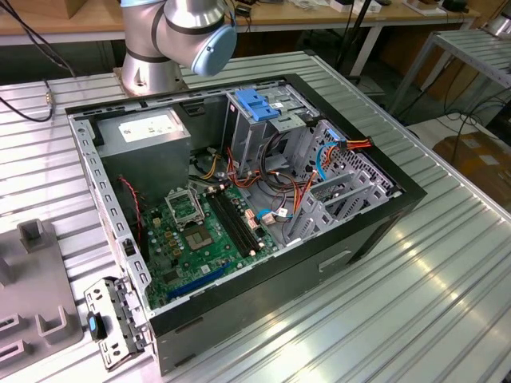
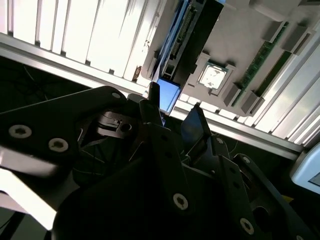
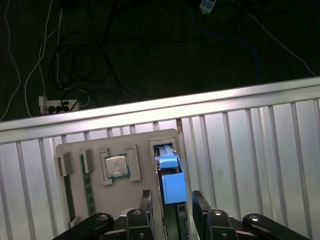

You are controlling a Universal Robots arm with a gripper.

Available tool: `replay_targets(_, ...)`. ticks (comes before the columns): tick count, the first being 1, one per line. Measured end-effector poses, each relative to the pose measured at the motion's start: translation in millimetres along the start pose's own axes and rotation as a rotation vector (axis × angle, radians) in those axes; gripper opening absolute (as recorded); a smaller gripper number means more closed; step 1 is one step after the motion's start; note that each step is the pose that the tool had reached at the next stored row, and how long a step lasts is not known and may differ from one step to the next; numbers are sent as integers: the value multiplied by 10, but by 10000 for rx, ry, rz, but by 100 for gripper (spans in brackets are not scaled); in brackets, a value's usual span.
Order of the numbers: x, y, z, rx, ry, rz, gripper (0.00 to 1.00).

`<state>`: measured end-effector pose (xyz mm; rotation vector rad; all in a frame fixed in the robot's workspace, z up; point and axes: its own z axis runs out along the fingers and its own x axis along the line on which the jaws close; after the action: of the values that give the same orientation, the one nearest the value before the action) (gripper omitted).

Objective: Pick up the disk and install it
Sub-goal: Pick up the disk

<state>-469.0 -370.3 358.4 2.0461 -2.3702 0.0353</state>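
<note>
Exterior view, arm: the silver and blue joints of the arm (image 1: 192,32) rise from the far edge of the ribbed metal surface (image 1: 415,303).
Exterior view, computer case: an open black case (image 1: 367,231) lies on the surface. Inside are a green motherboard (image 1: 200,231), a grey power supply box (image 1: 148,140) with a white sticker, a metal drive cage (image 1: 257,108) with a blue handle, and bundled wires (image 1: 279,179).
Exterior view, holder tray: a grey holder tray (image 1: 32,279) sits at the exterior view's left, beside a metal bracket (image 1: 112,319) swung out from the case.
First wrist view, disk: the disk (image 3: 170,170) stands on edge in a slot of the grey holder tray (image 3: 145,140), blue carrier frame uppermost.
First wrist view, neighbours: a processor chip (image 3: 116,166) lies in the next pocket, with green memory sticks (image 3: 90,197) in the slots beyond it.
First wrist view, claw: the claw (image 3: 172,194) is released. One finger stands on each side of the blue frame, with a gap showing on both sides.
First wrist view, background: past the surface edge lie a dark floor, loose cables and a power strip (image 3: 57,105).
Second wrist view, claw: the dark claw (image 2: 175,97) straddles the blue end of the disk (image 2: 168,94), fingers (image 2: 154,92) apart.
Second wrist view, tray: the processor chip (image 2: 214,76) and a memory stick (image 2: 260,60) sit just beside the disk's slot.
</note>
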Motion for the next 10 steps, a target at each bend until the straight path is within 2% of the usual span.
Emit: replay_targets(10, 0, 0, 0, -12, -76, 1, 45)
